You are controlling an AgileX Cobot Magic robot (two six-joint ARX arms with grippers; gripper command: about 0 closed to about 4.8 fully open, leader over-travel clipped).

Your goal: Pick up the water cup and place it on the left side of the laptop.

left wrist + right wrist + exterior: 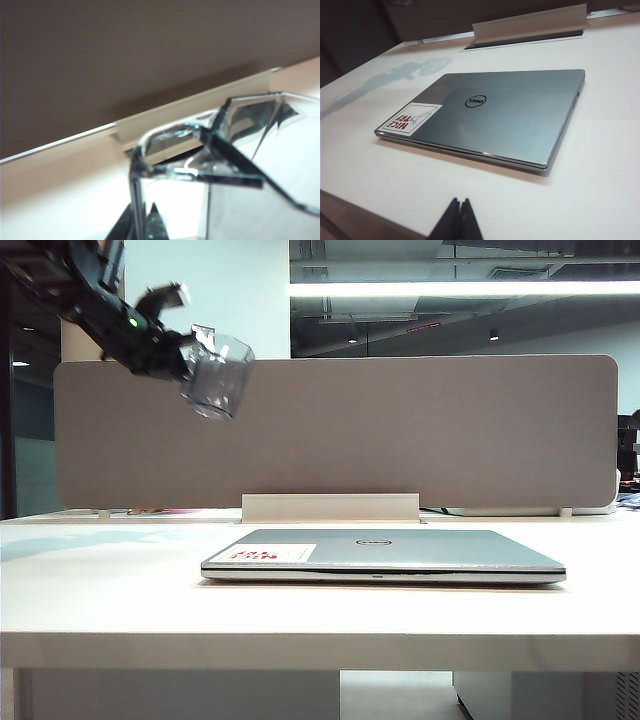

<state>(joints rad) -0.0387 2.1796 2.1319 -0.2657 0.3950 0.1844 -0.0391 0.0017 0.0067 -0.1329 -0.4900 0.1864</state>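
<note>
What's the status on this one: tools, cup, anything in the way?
Left tool shut on water cup, high above table's left side. Right tool shut, empty, parked near the closed laptop. Nothing blocking the spot left of laptop.

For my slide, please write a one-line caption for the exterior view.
Left gripper holds the transparent grey-tinted faceted water cup tilted, high above the white table, left of the closed silver-grey laptop.

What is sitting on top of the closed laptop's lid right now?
Only a white sticker with red print lies on the laptop lid. The water cup hangs high above the table's left side in the left pincer.
</note>
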